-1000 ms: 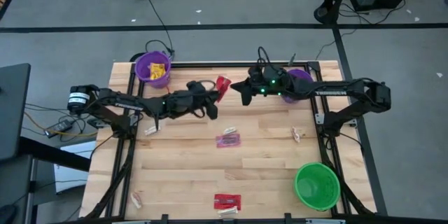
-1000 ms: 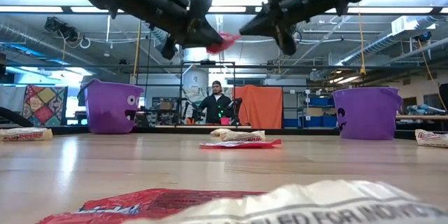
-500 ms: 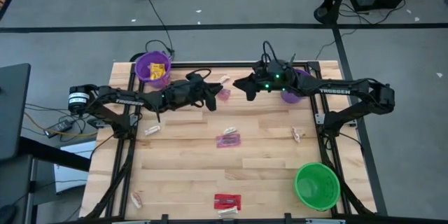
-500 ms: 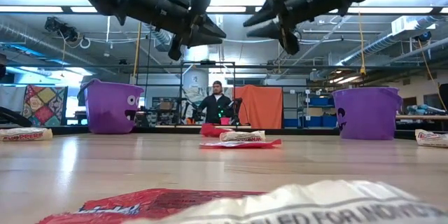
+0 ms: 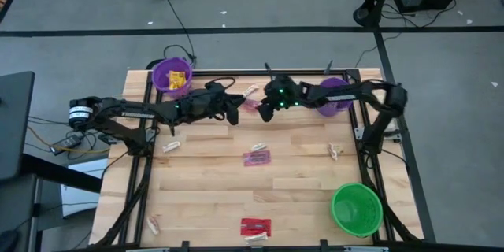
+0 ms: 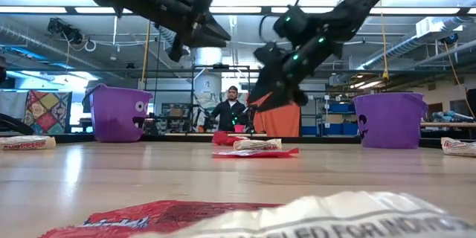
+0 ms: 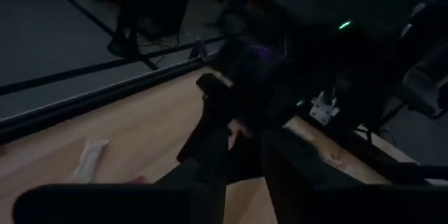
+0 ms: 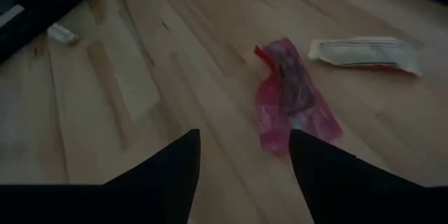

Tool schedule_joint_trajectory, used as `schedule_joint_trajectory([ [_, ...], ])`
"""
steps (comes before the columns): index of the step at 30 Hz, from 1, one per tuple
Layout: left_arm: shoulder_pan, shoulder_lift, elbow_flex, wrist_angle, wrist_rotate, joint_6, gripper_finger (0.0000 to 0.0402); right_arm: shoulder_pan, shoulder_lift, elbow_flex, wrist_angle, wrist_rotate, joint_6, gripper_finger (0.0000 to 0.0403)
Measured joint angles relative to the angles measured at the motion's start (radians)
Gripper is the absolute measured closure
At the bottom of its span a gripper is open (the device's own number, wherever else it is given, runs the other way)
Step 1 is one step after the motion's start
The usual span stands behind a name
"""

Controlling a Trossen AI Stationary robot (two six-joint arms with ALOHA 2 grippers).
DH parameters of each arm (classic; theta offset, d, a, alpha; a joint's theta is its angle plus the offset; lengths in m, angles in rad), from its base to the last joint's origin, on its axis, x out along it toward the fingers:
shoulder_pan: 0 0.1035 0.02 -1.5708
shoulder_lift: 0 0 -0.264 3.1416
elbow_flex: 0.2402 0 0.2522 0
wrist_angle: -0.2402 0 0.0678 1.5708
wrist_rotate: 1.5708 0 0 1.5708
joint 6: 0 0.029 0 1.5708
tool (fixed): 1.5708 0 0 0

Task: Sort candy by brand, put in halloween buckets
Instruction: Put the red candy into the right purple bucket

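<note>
A red-pink wrapped candy lies flat on the table near the far edge, also in the high view, next to a cream candy. My right gripper hovers open just short of the red-pink candy, slanting down at it from the right. My left gripper hangs open above the table to the candy's left, with nothing between its fingers. A purple bucket holding yellow candy stands far left, a second purple bucket far right and a green bucket near right.
More candy lies on the table: a pink piece at the centre, a red one at the near edge, and cream pieces at left, right and near left. A person stands in the room beyond the table.
My left gripper has let go of the red-pink candy, which has fallen to the table near the far edge. My right gripper has opened, tipped downward and dropped toward that candy, moving toward the table's left.
</note>
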State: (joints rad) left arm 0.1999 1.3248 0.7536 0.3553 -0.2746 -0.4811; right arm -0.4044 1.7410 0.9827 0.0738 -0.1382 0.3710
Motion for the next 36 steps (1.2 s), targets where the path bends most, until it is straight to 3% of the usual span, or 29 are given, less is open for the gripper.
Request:
schedule_joint_trajectory([
  [5,0.003,-0.102,0.001,-0.09,-0.001,0.001,0.031,-0.01,0.123,0.127,-0.039,-0.007,-0.073,0.0173],
  [12,0.003,-0.195,0.0,-0.209,-0.002,-0.013,0.031,-0.018,0.258,0.319,-0.304,0.027,-0.227,0.0172],
  [23,0.003,-0.191,0.0,-0.222,-0.046,-0.048,0.031,-0.019,0.355,0.404,-0.388,0.053,-0.349,0.0181],
  [28,0.004,-0.192,0.0,-0.218,-0.07,-0.051,0.031,-0.037,0.352,0.407,-0.44,0.063,-0.341,0.0242],
  [34,0.011,-0.192,0.0,-0.218,-0.073,-0.051,0.031,-0.075,0.351,0.408,-0.514,0.026,-0.351,0.0384],
  [36,0.016,-0.192,0.0,-0.218,-0.073,-0.051,0.031,-0.085,0.349,0.408,-0.525,0.009,-0.343,0.0391],
])
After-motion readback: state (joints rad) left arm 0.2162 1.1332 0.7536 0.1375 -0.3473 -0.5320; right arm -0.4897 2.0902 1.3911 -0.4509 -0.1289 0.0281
